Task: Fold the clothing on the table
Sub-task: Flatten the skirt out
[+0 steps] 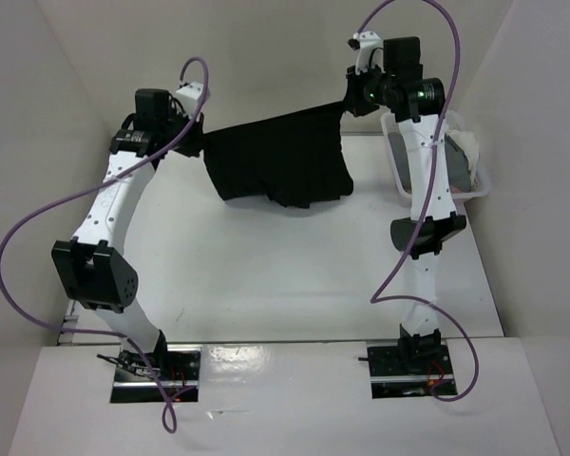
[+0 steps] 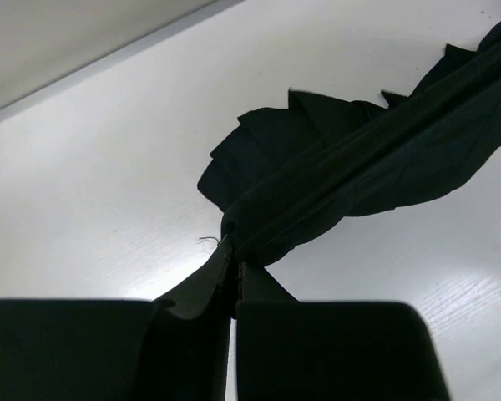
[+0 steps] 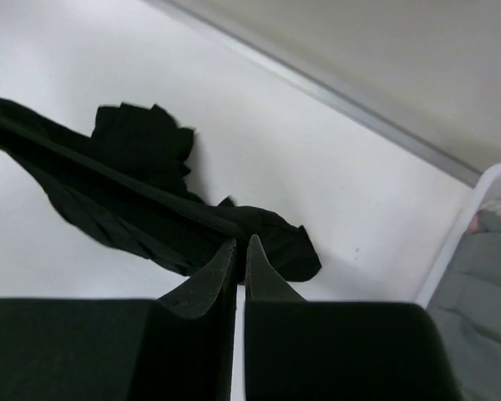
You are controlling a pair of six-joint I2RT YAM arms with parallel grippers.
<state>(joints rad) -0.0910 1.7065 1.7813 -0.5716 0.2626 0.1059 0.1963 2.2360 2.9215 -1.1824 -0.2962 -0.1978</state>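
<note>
Left tool [image 2: 234, 251]: jaws pinched tight, no gap, clamped on one end of the black pleated skirt [image 2: 359, 159]. The fabric runs straight out from between the tips.
Right tool [image 3: 240, 246]: same deal, fingers squeezed shut on the skirt's other end, and cloth bunches up right at the tips.
Where the skirt is: strung between the two tools over the far half of the white worktop [image 1: 266, 275]. In the top view the right end sits higher than the left.
Skirt look: matte black, with its top edge pulled into a taut band. The rest hangs below in soft pleats and ends in an uneven, wavy bottom edge.
Hard to tell: whether the bottom edge actually rests on the worktop or just hangs right above it. From the wrist cams it looks bunched low, but black on black hides the folds.
Hidden: the tool tips themselves, dark against the dark fabric in the top view.
Cut off: a white mesh basket [image 1: 475, 180] sits at the far right behind the right arm. A grey garment [image 3: 484, 276] inside it runs off the edge of the right wrist view.
</note>
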